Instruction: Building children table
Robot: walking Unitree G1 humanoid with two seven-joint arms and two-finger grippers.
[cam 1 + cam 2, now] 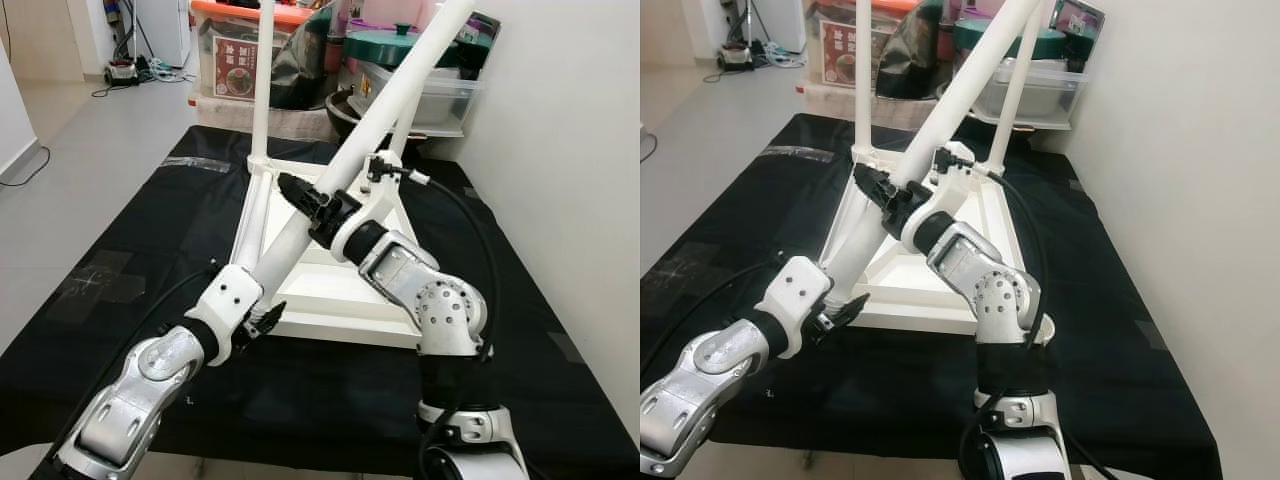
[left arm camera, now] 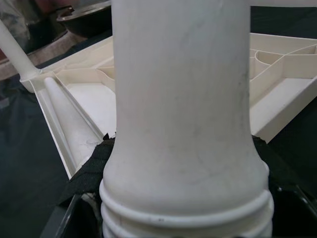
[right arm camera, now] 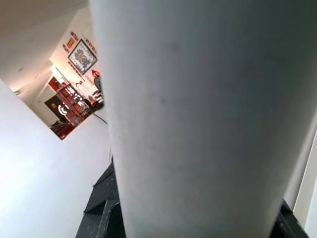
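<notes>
Nearest me, my left tool (image 1: pixel 262 318) is clamped on the threaded lower end of the white table leg (image 1: pixel 370 120); my right tool (image 1: pixel 318 208) grips it higher up. The leg slants over the upturned white tabletop (image 1: pixel 335 300) on the black mat (image 1: pixel 150 250), near its front corner. I judge the risk is cross-threading if the angle stays this steep. Two fitted legs (image 1: pixel 262 70) crowd the far side, and the wall (image 1: pixel 560 150) hems in my right; the left floor is open.
</notes>
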